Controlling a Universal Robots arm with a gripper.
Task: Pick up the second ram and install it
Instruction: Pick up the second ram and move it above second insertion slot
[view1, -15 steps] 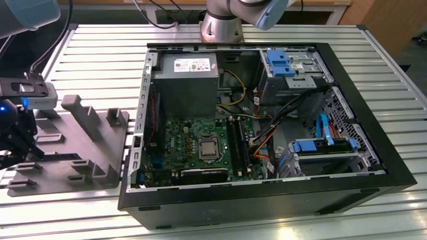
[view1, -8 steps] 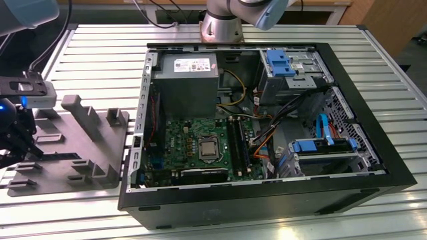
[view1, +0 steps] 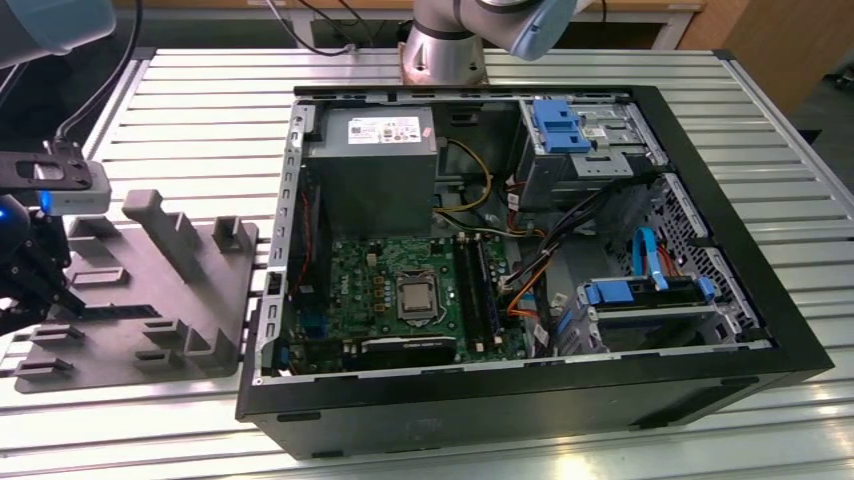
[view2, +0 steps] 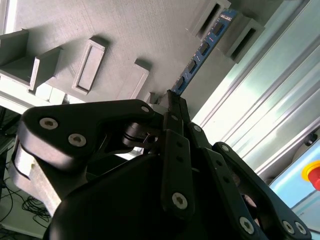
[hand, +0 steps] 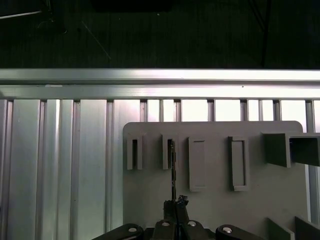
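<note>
The second ram (view2: 202, 52) is a thin stick with small chips along its face, held on edge above the gray fixture (view2: 125, 35). In the first wrist view the second ram (hand: 173, 167) appears edge-on, running from above a fixture slot (hand: 169, 151) back to my fingertips. My gripper (view2: 172, 100) is shut on the near end of the stick, its black fingers (view2: 176, 145) pressed together. In the exterior view my gripper (view1: 40, 285) hangs over the near-left part of the gray fixture (view1: 147, 290), at the exterior view's left, outside the computer.
An open computer case (view1: 534, 400) lies to the right of the fixture, with the motherboard (view1: 387, 290), black memory sockets (view1: 475, 290), a power supply (view1: 371, 160) and cables inside. The ribbed metal table (view1: 187, 100) surrounds it. A red button (view2: 313, 175) sits beyond the table edge.
</note>
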